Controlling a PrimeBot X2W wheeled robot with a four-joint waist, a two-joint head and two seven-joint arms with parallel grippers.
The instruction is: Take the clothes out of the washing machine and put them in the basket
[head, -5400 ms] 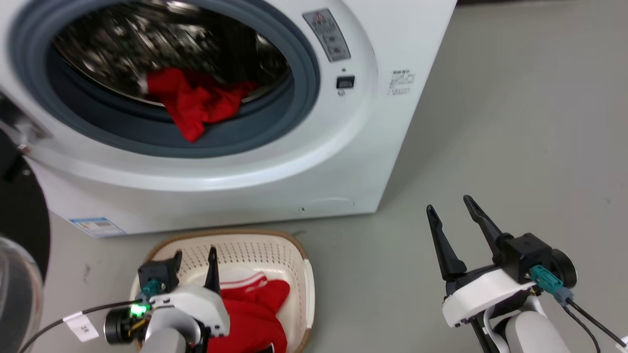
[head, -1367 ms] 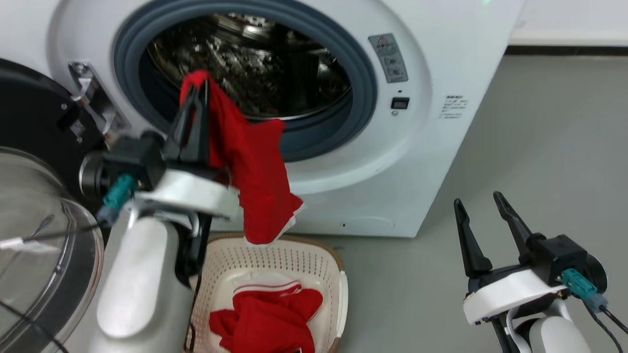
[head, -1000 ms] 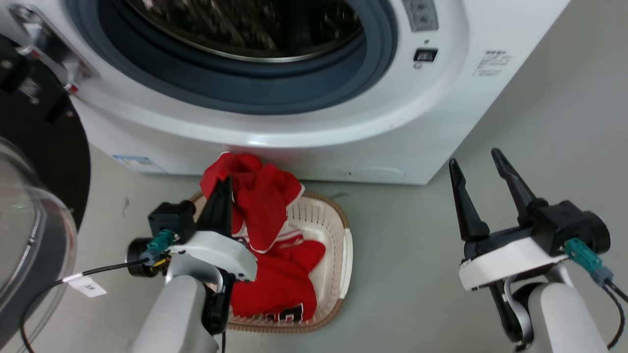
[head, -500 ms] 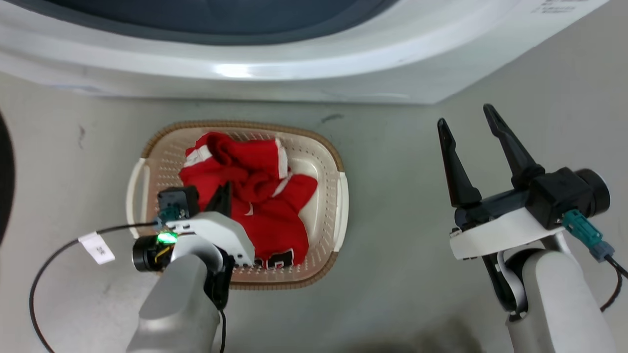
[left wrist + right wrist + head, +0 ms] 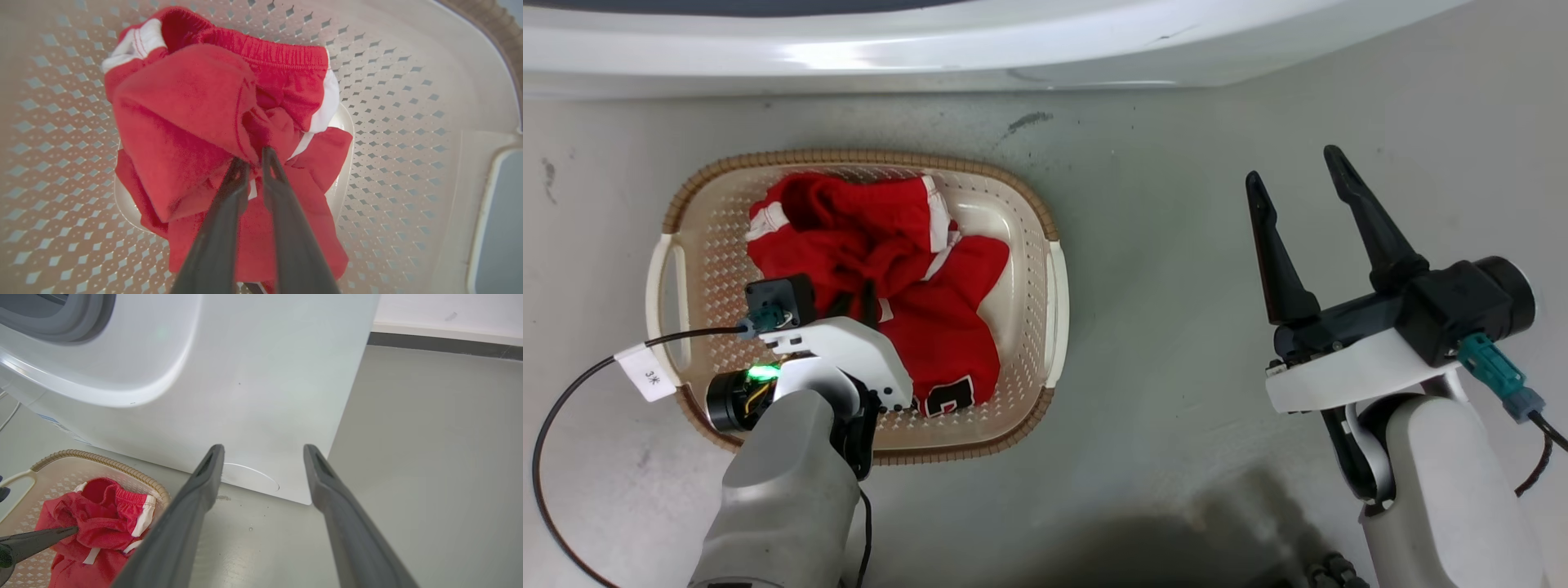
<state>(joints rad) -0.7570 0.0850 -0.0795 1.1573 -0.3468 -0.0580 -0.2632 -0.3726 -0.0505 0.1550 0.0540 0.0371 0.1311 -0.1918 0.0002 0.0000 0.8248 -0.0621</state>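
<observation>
Red clothes [image 5: 882, 261] lay heaped inside the cream basket [image 5: 849, 155] in the head view, on the grey floor [image 5: 1160, 245] just before the washing machine [image 5: 1013, 49]. The left gripper [image 5: 854, 296] was down in the basket, and the right gripper [image 5: 1291, 163] hung over bare floor, well apart from it.

From the left wrist, the two fingers [image 5: 229, 196] were nearly together, pinching a fold of the clothes.

From the right wrist, the fingers [image 5: 196, 498] stood wide apart, holding nothing, pointing at the machine's lower front.

A laundry spot: washing machine [image 5: 265, 375], basket [image 5: 849, 155], bare grey floor [image 5: 1176, 269].
</observation>
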